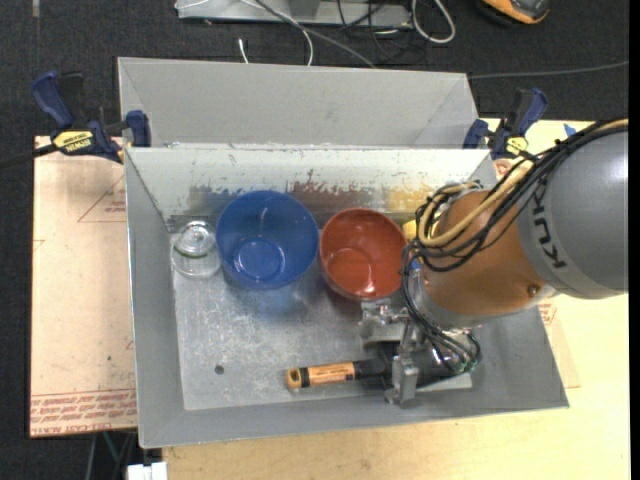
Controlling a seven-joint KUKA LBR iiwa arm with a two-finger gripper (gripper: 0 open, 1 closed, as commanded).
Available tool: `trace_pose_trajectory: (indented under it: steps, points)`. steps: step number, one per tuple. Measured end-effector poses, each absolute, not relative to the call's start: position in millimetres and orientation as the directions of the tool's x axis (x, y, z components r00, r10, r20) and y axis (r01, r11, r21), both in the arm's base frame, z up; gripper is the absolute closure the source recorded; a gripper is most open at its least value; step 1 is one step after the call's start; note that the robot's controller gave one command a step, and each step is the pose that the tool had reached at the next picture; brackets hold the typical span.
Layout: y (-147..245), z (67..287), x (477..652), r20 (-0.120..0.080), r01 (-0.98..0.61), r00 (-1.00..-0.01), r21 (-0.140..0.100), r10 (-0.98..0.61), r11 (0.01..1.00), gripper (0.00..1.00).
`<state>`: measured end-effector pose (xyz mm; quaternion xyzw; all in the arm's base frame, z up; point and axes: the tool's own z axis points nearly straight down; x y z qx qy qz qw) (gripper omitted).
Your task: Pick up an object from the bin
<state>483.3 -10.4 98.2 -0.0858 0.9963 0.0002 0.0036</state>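
My gripper (403, 376) is low in the bin's front right part, right at the dark right end of a slim tool (330, 374) with an orange and black handle, which lies flat along the front wall. An orange-red bowl (361, 254) stands upright just behind the gripper. The tool's right end is hidden under the gripper.
A blue bowl (265, 239) stands left of the orange-red one, and a small clear glass cup (194, 248) sits in the back left corner. Something yellow (409, 206) peeks out by the back wall behind the arm. The orange cover and cables hang over the bin's right side.
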Motion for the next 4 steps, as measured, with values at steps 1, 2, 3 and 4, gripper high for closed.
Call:
trace_pose_trajectory:
  steps: [1, 2, 3, 4]
  points:
    - [-49, 91, 512.9, -0.011, -0.147, -0.989, 0.000, -0.147, 0.989, 1.00]
    - [-49, 91, 512.9, -0.011, -0.147, -0.989, 0.001, -0.147, 0.989, 1.00]
    - [-48, 117, 509.8, 0.000, -0.152, -0.988, 0.003, -0.152, 0.988, 1.00]
    - [-56, 95, 544.9, -0.003, -0.449, -0.893, 0.003, -0.449, 0.893, 1.00]
